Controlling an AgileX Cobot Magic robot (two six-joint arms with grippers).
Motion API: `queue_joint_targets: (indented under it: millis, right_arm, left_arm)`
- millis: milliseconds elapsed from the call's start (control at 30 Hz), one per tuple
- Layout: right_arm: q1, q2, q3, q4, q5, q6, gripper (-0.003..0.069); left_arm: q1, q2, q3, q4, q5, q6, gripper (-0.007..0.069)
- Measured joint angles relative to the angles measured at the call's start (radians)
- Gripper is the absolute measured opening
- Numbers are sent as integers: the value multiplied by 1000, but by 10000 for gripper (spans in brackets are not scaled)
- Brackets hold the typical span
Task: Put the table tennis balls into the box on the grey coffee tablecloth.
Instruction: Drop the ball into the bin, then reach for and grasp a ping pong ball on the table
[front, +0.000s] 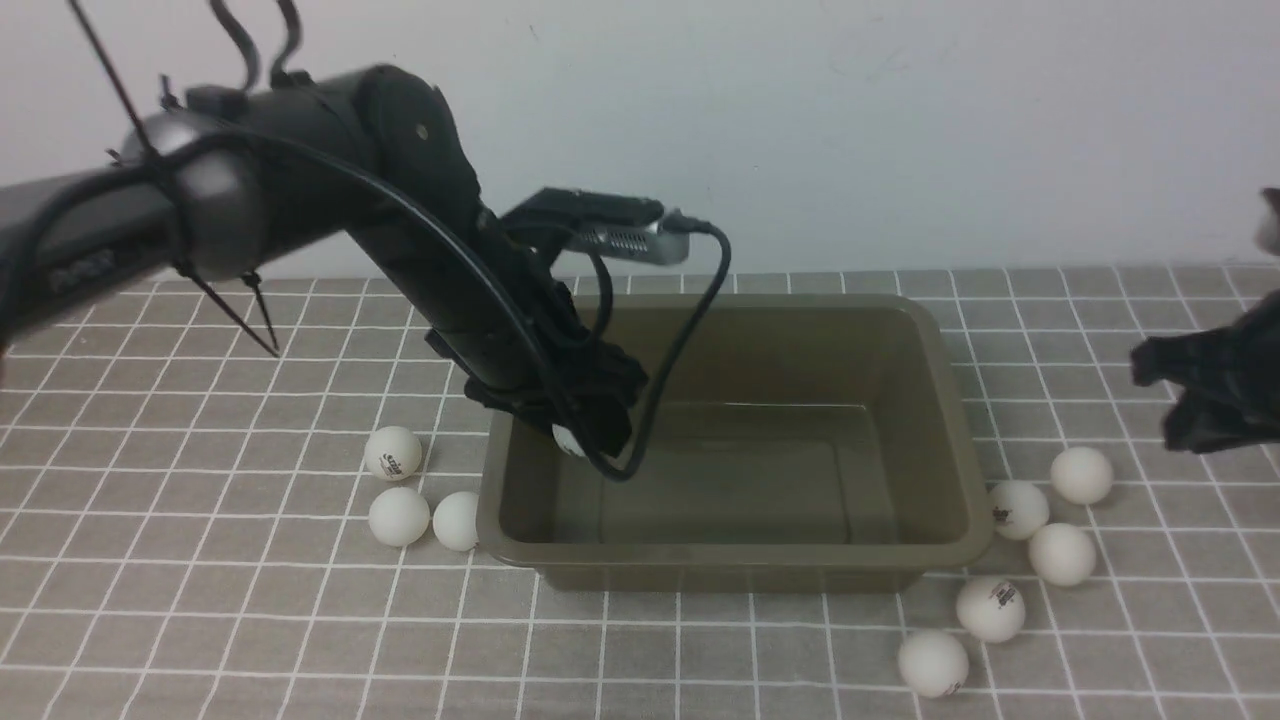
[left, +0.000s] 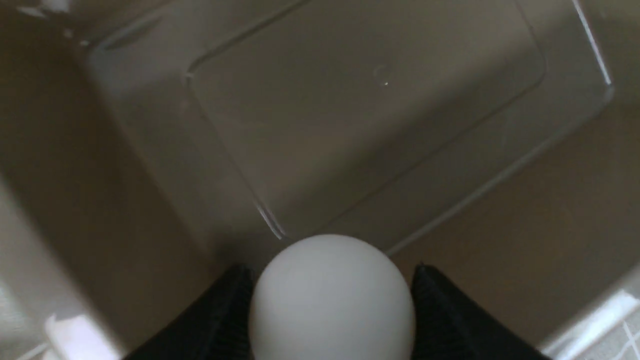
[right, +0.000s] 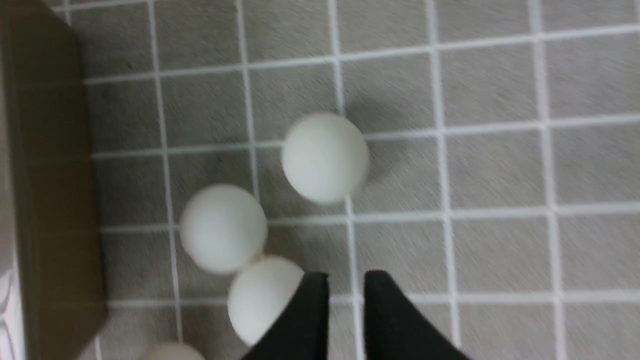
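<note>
release step: my left gripper (front: 590, 432) clasps one matte white table tennis ball (left: 332, 300) at about rim height over the olive-brown plastic box (front: 930, 420), so next i spread those jaws; right gripper (right: 346, 280) barely parted, empty.

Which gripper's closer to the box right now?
Left. The left gripper, gripping a ball, is over the left end of the box, inside its rim. The right gripper is outside, off its right side, above loose balls on the cloth.

Olive box (front: 958, 430), upright, open-topped, on grid tablecloth (front: 200, 620); three white balls (front: 399, 516) lie left of it, five balls (front: 1062, 553) right, one ball (left: 332, 300) held above its left end.
</note>
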Motion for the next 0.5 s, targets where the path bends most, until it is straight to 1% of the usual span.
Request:
queue_joint_targets:
  millis: [100, 133, 200, 233, 267, 300, 367, 400, 433, 467, 500]
  right_arm:
    - [-1, 95, -49, 21, -6, -16, 245]
    - [-1, 142, -73, 24, -10, -19, 328]
    - [0, 198, -98, 31, -10, -20, 412]
    - [3, 214, -105, 33, -10, -21, 437]
    - [9, 246, -119, 34, -10, -23, 482]
    - [11, 258, -122, 34, -13, -24, 501]
    - [19, 294, -132, 32, -23, -25, 517]
    - [22, 309, -134, 30, -33, -22, 514]
    - [24, 324, -136, 27, -45, -10, 490]
    - [24, 336, -141, 24, -51, -10, 426]
    - [24, 343, -143, 19, -51, -10, 360]
  left_arm:
    - [1, 12, 0, 7, -3, -4, 517]
    - [5, 11, -3, 14, -3, -8, 560]
    - [21, 9, -23, 36, 5, -28, 603]
    - [29, 6, -36, 47, 8, -38, 609]
    - [46, 1, -59, 67, 24, -58, 605]
    - [55, -2, -72, 78, 31, -68, 598]
    - [90, -13, -113, 118, 78, -99, 540]
    - [111, -20, -134, 143, 107, -111, 484]
    - [134, -28, -153, 168, 138, -120, 412]
    - [167, -41, -174, 199, 169, -125, 307]
    - [203, -51, -184, 219, 199, -129, 174]
